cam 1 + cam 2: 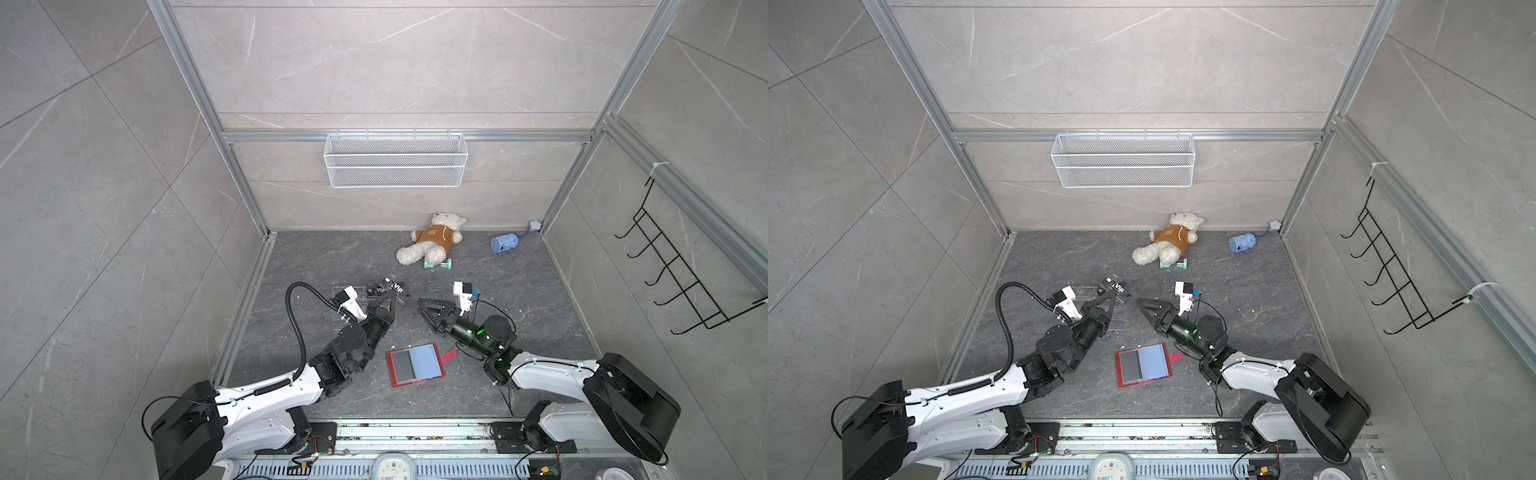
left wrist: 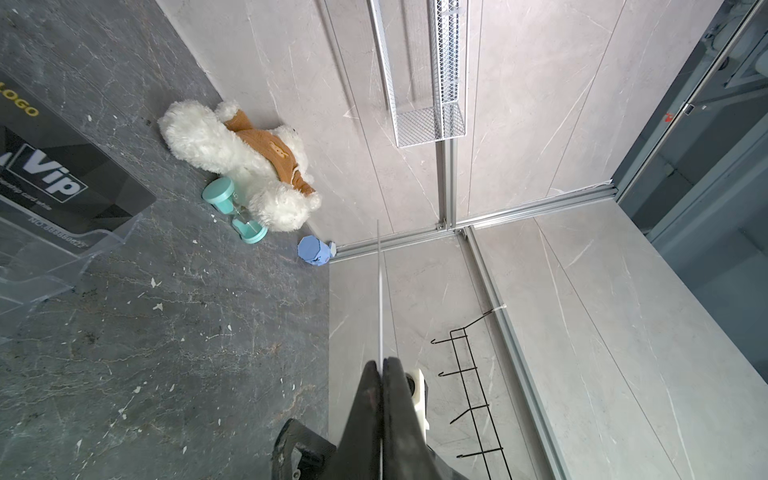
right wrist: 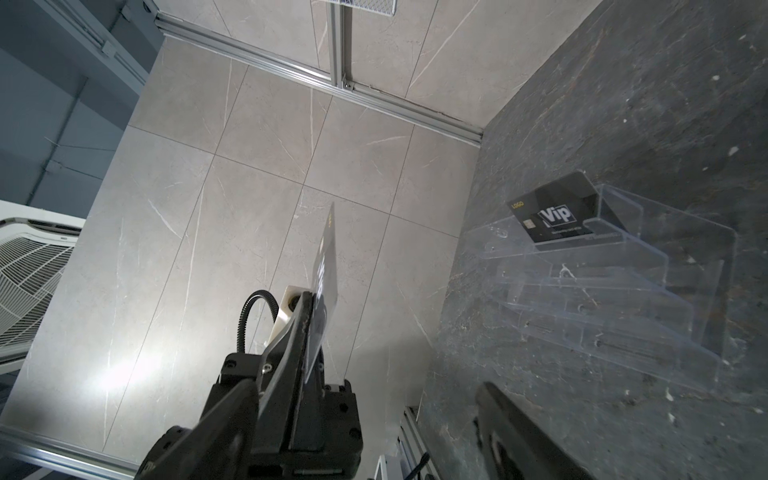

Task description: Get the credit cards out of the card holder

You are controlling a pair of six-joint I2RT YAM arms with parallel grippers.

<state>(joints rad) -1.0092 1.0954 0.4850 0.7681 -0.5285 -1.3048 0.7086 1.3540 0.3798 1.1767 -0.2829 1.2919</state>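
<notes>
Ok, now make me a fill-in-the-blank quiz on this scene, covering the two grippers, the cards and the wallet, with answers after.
1. The left gripper is shut on a black card printed with the white word ____.
2. The right gripper is open and holds ____.
3. The wallet lying open has a ____ cover.
4. In the clear rack stands exactly ____ other card.

Missing words: Vip; nothing; red; one.

Robotics lab test cell; silver aluminium-profile frame [image 1: 274, 136] holds grey marble-look wall panels [image 1: 395, 62]. White-and-black robot arms [image 1: 266, 395] stand on a metal rail [image 1: 415, 434].
</notes>
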